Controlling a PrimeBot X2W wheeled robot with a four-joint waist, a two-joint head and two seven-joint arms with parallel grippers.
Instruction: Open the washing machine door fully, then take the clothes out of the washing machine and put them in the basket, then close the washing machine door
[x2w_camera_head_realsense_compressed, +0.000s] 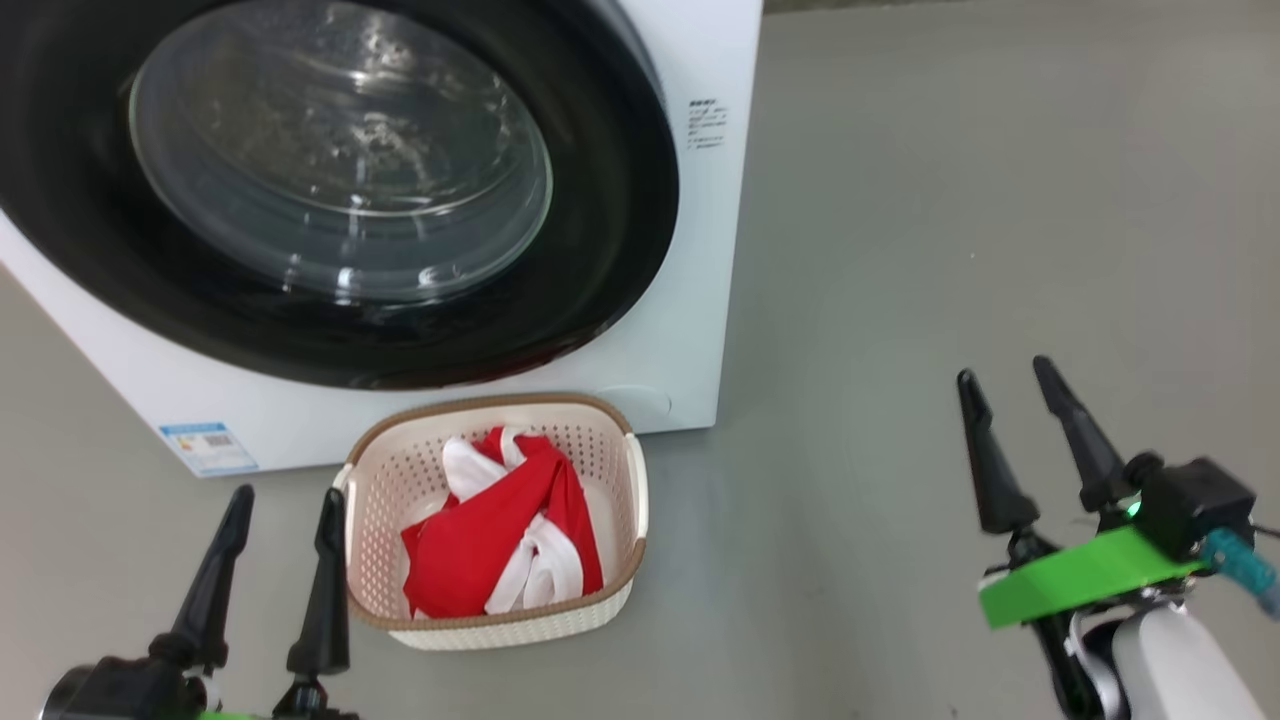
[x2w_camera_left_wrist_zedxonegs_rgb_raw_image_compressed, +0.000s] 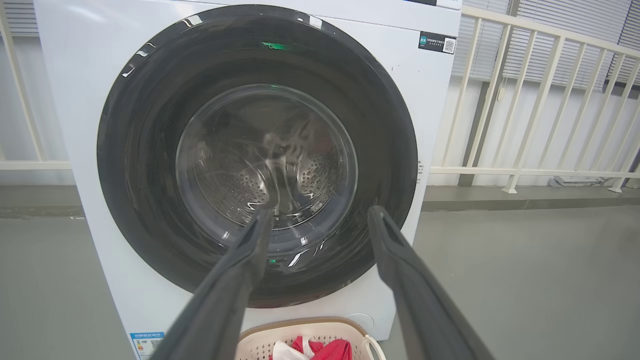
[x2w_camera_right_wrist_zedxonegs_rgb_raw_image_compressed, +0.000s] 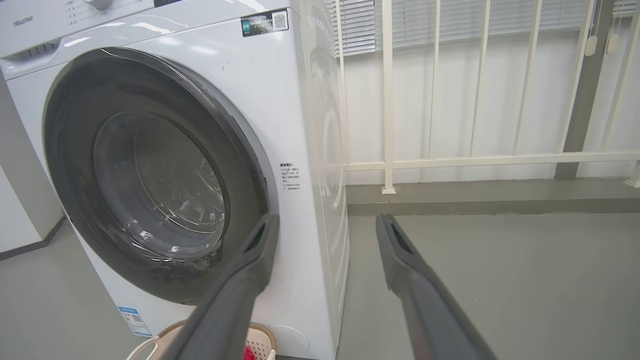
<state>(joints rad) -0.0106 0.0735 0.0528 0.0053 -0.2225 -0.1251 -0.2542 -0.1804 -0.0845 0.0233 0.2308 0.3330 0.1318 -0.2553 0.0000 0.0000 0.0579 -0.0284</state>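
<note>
The left claw (x2w_camera_head_realsense_compressed: 288, 493) and right claw (x2w_camera_head_realsense_compressed: 1003, 368), both spread and empty, flank the basket (x2w_camera_head_realsense_compressed: 480, 405) holding the clothes (x2w_camera_head_realsense_compressed: 470, 550); the door (x2w_camera_head_realsense_compressed: 600, 250), seemingly shut, lies straight ahead of the nearer left.

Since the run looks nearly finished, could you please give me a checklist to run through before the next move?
1. The washing machine door sits flush on the washing machine: ok. Whether it is latched: cannot tell.
2. The clothes lie inside the basket: ok.
3. No red fabric shows through the door glass: ok.
4. The left tool is open and empty: ok.
5. The right tool is open, empty and apart from the machine: ok.
</note>
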